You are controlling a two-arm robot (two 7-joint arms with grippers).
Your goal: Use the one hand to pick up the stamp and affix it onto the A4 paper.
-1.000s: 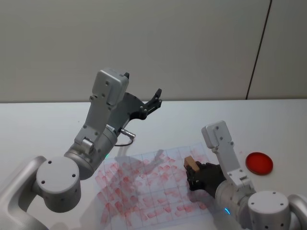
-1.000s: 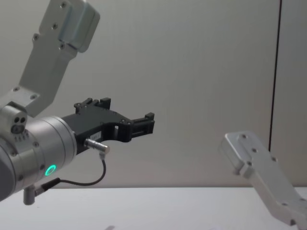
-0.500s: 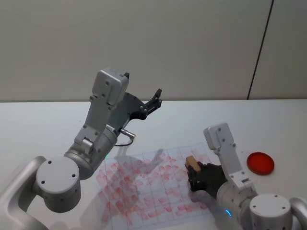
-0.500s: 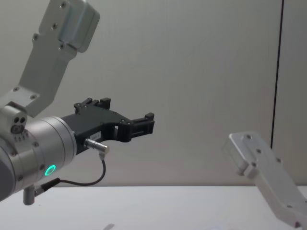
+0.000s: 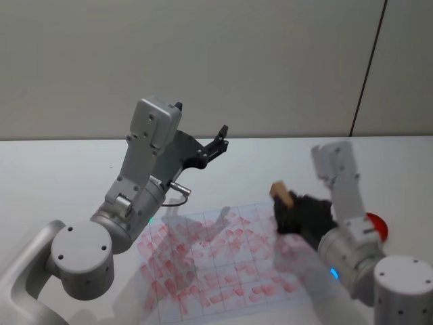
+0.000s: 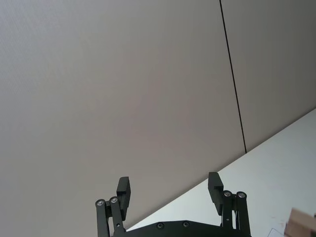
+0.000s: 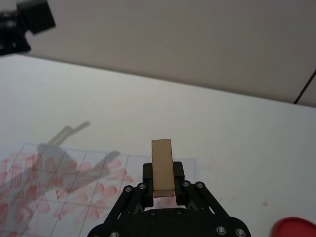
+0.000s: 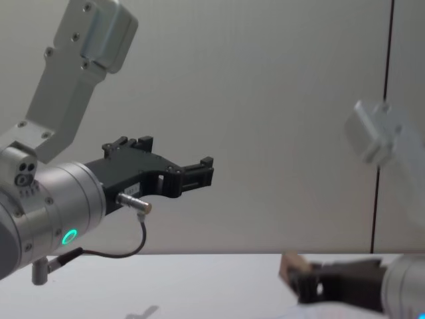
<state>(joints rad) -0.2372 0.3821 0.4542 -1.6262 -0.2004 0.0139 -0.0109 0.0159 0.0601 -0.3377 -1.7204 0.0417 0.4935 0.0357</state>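
My right gripper, right of centre in the head view, pinches the wooden stamp, whose long axis juts forward past the fingertips. It hangs by the upper right corner of the A4 paper. The red-marked sheet spreads down and left from there. My left gripper, fingers spread, hangs idle at upper centre.

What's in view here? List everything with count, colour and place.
stamp: one, tan wood, held above the paper's far right corner
A4 paper: one, white with red marks, flat on the table
disc: one, red, on the table right of the paper, partly behind the right arm
table: one, white
left gripper: one, black, open, raised at left
right gripper: one, black, shut on the stamp
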